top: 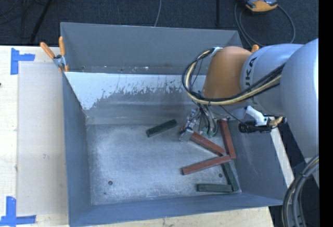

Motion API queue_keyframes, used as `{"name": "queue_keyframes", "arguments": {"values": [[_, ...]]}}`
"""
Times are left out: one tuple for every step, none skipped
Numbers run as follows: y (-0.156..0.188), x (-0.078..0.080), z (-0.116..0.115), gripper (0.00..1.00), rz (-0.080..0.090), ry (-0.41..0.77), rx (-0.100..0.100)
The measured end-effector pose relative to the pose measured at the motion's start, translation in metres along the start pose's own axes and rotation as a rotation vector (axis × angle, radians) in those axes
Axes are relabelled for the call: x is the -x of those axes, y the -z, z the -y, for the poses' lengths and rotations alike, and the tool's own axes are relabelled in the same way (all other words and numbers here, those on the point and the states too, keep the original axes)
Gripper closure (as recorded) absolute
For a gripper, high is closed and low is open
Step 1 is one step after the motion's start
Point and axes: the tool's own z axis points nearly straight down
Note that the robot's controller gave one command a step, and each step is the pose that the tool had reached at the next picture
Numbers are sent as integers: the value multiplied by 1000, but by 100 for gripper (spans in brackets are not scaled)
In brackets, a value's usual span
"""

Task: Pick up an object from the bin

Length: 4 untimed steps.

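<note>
My gripper [188, 129] reaches down at the right of the bin floor, its metal fingers just left of a heap of flat bars. Its tip touches or hangs right over the upper end of a brown bar [207, 144] that slants down to the right. A dark green bar [161, 128] lies apart on the floor a little to the left of the fingers. Another brown bar [205, 165] lies below, tilted up to the right. The orange cover hides the upper part of the gripper.
A third brown bar [227, 139] stands steeply along the right wall. Two dark green bars [214, 187] form an L in the front right corner. The left half of the bin floor is bare grey metal.
</note>
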Motion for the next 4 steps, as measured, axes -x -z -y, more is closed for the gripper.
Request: {"name": "queue_keyframes", "arguments": {"values": [[0,0,0,0,-1,0,0],[0,0,0,100,0,0,0],[0,0,0,100,0,0,0],[138,3,28,100,2,-76,0]]}}
